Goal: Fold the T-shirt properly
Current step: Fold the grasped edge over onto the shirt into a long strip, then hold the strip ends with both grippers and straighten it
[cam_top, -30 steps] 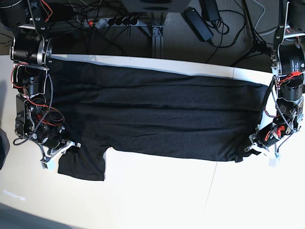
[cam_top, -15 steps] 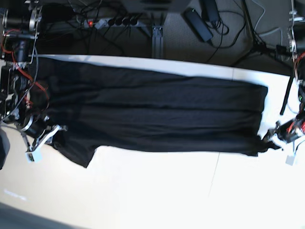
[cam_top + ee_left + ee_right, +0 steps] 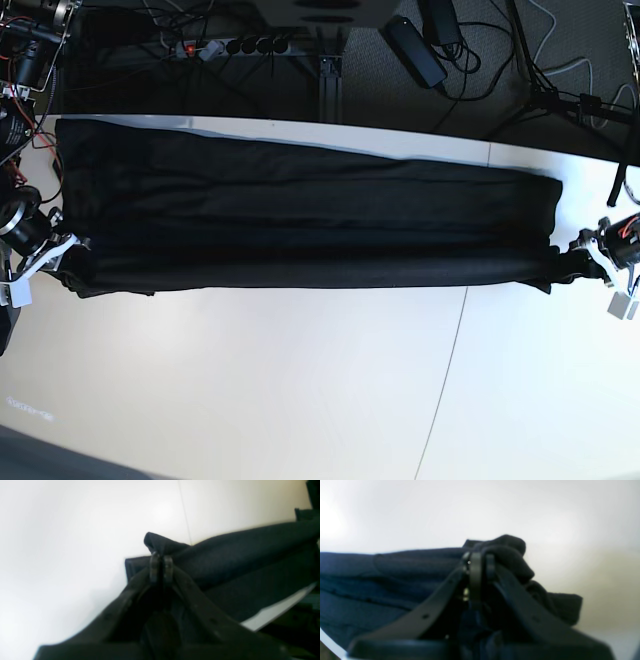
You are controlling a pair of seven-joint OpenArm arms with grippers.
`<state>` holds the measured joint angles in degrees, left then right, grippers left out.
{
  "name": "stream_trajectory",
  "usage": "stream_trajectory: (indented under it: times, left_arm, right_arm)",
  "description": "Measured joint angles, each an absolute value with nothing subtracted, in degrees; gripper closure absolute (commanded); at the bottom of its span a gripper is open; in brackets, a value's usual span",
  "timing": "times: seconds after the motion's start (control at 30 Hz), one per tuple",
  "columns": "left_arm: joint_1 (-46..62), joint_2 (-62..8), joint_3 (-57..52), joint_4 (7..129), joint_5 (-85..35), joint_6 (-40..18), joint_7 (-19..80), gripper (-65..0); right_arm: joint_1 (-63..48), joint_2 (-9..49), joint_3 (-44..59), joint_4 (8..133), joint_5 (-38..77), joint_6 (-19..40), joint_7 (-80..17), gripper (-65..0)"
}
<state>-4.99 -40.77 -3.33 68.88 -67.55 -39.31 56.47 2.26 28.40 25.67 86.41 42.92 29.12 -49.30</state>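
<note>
The left pincer (image 3: 161,566) pinches a bunched corner of the dark T-shirt (image 3: 240,562) above the white table (image 3: 75,542).

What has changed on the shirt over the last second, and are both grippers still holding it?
Both arms swung outward, stretching the T-shirt lengthwise. The right gripper went toward the base view's left edge, the left gripper toward its right edge. The sleeve that hung down near the right gripper has been drawn up, so the near edge now runs straight. Both grippers stayed shut on the fabric's ends; the table and far edge are unchanged.

both wrist views blurred
</note>
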Motion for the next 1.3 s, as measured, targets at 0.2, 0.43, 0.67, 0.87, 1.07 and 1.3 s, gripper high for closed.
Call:
stream_trajectory:
  times: [0.2, 0.43, 0.67, 0.87, 1.07, 1.3]
  left_arm:
    - [-2.2, -40.8, -3.3, 71.5, -67.5, -39.3, 56.9, 0.0]
    - [-1.4, -40.8, -3.3, 71.6, -67.3, -39.3, 57.0, 0.0]
    - [-0.2, -40.8, -3.3, 71.6, -67.1, -39.3, 57.0, 0.0]
    - [0.3, -40.8, -3.3, 71.6, -67.4, -39.3, 57.0, 0.0]
    - [0.3, -40.8, -3.3, 71.6, -67.5, -39.3, 57.0, -2.0]
    - [0.3, -40.8, -3.3, 71.6, -67.9, -39.3, 57.0, -12.6]
  right_arm:
    - [-1.3, 28.4, 25.9, 91.4, 43.5, 29.1, -51.1, 0.0]
    - [-6.1, 28.1, 25.9, 96.0, 43.4, 29.1, -52.0, 0.0]
    - [-11.6, 25.7, 27.2, 101.3, 43.3, 29.1, -52.1, 0.0]
    - [-15.3, 22.0, 27.9, 104.6, 43.7, 29.1, -52.1, 0.0]
    - [-17.2, 19.1, 28.0, 104.8, 43.9, 29.1, -52.2, 0.0]
    - [-20.2, 17.4, 28.0, 104.9, 44.0, 29.1, -52.2, 0.0]
